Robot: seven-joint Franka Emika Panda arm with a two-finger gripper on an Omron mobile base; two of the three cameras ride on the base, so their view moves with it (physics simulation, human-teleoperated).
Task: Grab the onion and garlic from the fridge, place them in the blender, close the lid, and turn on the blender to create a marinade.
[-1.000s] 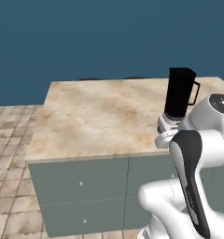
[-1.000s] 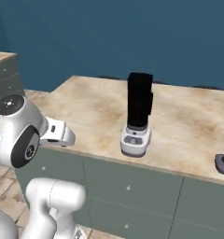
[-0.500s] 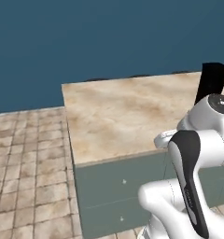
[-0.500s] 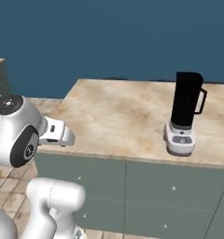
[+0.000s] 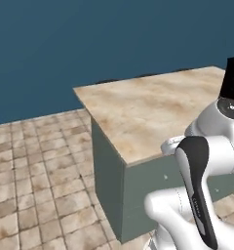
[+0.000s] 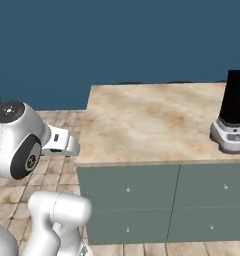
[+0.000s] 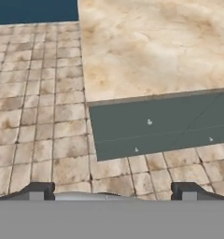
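1. A long bench (image 6: 142, 125) with a mottled beige stone top and grey-green drawer fronts stands on a floor of tan stone tiles (image 5: 36, 171), in front of a plain dark blue wall (image 6: 117, 40).
2. The tall black blender jar on its squat white-grey base (image 6: 232, 117) stands upright on the bench top, towards the right edge of the right base view and close to the front edge. In the left base view the black jar (image 5: 232, 78) shows at the far right, its lower part hidden behind the arm's white shoulder.
3. The base has a small button panel on its front; the buttons are too small to tell apart.
4. The hand (image 7: 111, 192) points down over the tiled floor in front of the bench, near its left front corner. Its two dark fingertips (image 7: 39, 190) stand far apart at the bottom of the hand view, spread wide with nothing between them.
5. In the hand view the bench corner lies ahead of the hand: the beige top above, then the grey-green drawer fronts (image 7: 160, 126) with small pale knobs.
6. The hand is well apart from the blender, which stands around the middle of the bench.
7. In the right base view the white arm's forearm reaches from the lower left towards the bench's left end, near the corner.
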